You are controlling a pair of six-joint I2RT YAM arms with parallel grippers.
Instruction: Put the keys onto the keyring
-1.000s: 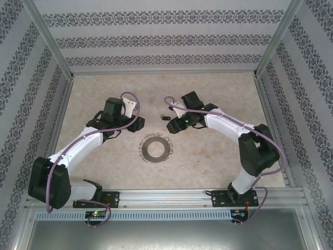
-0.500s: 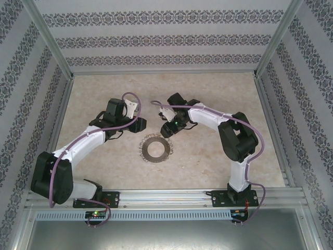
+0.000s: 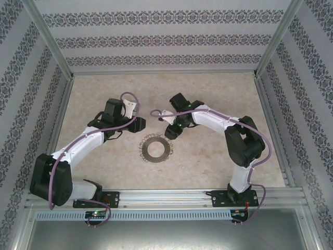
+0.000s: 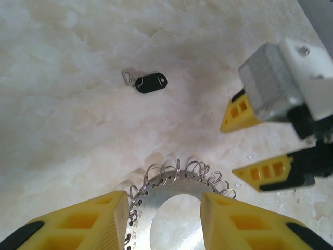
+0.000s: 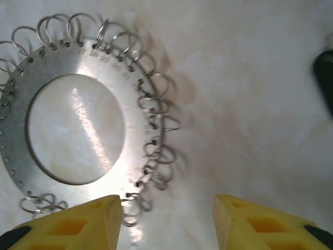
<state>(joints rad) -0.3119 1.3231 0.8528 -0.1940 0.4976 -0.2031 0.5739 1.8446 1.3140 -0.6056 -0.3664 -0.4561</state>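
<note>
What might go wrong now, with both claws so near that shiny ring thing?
1. The right claw and left claw hang close together near the metal disc, so they might bump.
2. The wire loops on its edge are thin; the wide yellow fingers may shove the disc instead of catching one.
3. The small key with the black tag lies flat, apart from the disc; it may slide when pinched.

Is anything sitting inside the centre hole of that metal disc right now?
Bare table shows through the hole in the metal disc, and nothing lies in it. From the left wrist, the left gripper covers the hole's right side, and the hole's near part runs out of frame.
</note>
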